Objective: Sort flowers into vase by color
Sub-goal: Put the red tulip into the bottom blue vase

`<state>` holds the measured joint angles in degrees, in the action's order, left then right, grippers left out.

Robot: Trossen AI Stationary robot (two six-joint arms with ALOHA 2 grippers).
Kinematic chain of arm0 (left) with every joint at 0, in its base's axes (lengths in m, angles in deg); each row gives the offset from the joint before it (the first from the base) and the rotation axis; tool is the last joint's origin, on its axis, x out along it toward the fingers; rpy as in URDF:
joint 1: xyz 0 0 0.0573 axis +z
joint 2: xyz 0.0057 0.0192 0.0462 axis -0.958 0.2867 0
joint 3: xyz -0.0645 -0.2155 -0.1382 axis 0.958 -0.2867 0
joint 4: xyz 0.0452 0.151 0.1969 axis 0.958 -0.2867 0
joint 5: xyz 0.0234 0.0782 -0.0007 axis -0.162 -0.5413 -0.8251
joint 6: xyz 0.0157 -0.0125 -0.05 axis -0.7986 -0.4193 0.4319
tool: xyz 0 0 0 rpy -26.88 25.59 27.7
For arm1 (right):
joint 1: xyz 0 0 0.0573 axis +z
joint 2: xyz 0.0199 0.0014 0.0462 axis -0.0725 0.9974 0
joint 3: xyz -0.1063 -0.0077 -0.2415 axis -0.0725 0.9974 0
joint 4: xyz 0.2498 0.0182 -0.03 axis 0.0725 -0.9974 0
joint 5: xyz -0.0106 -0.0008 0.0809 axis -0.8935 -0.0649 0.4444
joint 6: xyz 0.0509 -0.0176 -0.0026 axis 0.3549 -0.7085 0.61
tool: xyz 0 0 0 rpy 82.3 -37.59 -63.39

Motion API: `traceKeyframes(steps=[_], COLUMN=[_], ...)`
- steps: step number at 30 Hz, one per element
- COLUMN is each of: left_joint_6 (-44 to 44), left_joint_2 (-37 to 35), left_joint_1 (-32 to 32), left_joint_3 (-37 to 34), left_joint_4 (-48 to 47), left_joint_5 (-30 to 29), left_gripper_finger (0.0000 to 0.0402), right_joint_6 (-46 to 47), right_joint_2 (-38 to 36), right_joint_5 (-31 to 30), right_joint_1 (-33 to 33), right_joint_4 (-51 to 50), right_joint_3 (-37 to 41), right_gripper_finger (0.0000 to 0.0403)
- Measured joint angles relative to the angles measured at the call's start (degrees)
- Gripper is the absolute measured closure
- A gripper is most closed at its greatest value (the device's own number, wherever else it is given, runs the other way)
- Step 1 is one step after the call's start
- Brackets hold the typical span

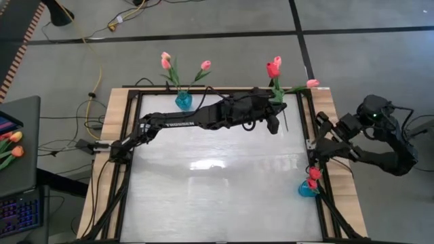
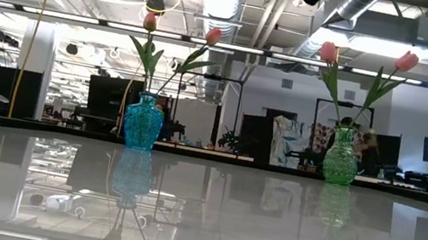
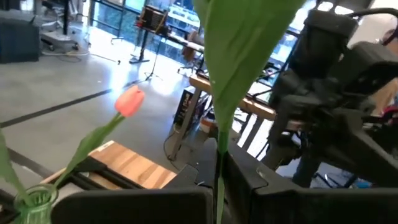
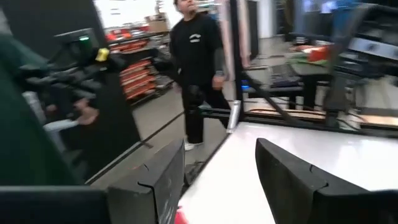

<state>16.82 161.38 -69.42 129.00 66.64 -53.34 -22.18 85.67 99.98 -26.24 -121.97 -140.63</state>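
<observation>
My left gripper (image 1: 274,116) reaches across to the table's far right, beside the green vase (image 1: 277,99), and is shut on a tulip's green stem (image 3: 219,177). Its broad leaf (image 3: 239,56) rises in front of the wrist camera, and the head is out of that view. The green vase (image 3: 34,202) holds two pink tulips (image 3: 129,101); red and pink heads (image 1: 273,68) show above it. The far blue vase (image 1: 183,100) holds pink tulips (image 1: 165,61). A second blue vase (image 1: 307,188) with red tulips (image 1: 314,175) stands at the right edge. My right gripper (image 4: 217,186) is open there, holding nothing. My left gripper pinches the tulip's thin stem (image 3: 219,186) between its two fingers, below the broad leaf. The fingers lie across the stem, which stands roughly upright in the hold. The stem's lower end hangs below the fingers.
The table top (image 1: 217,183) is glossy white with a dark frame and wooden border. Both far vases (image 2: 143,122) (image 2: 341,157) stand near the far edge. A person in black (image 4: 199,68) walks in the room beyond the table. Orange tulips (image 1: 10,146) lie on a desk off the table's left.
</observation>
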Motion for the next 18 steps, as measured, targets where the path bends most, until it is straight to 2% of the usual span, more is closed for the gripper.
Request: traceKeyframes(steps=[4,13,16,18], left_joint_6=[3.31,3.44,3.80,3.80], left_joint_2=[0.00,0.04,0.11,0.11], left_joint_1=[-0.31,-1.11,-1.98,-2.81], left_joint_3=[0.00,0.00,0.00,0.00], left_joint_4=[0.26,2.87,2.25,2.46], left_joint_5=[-2.81,-3.65,-3.72,-2.93], left_gripper_finger=[0.0401,0.0401,0.0401,0.0401], right_joint_6=[-1.10,-1.13,-1.48,-1.55], right_joint_2=[-0.02,-0.01,-0.04,-0.02], right_joint_5=[1.23,0.37,-7.70,-17.00], right_joint_1=[5.91,25.85,29.29,30.52], right_joint_4=[0.03,0.00,-0.07,-0.92], right_joint_3=[0.00,0.02,0.02,0.02], right_gripper_finger=[0.0182,0.0182,0.0182,0.0182])
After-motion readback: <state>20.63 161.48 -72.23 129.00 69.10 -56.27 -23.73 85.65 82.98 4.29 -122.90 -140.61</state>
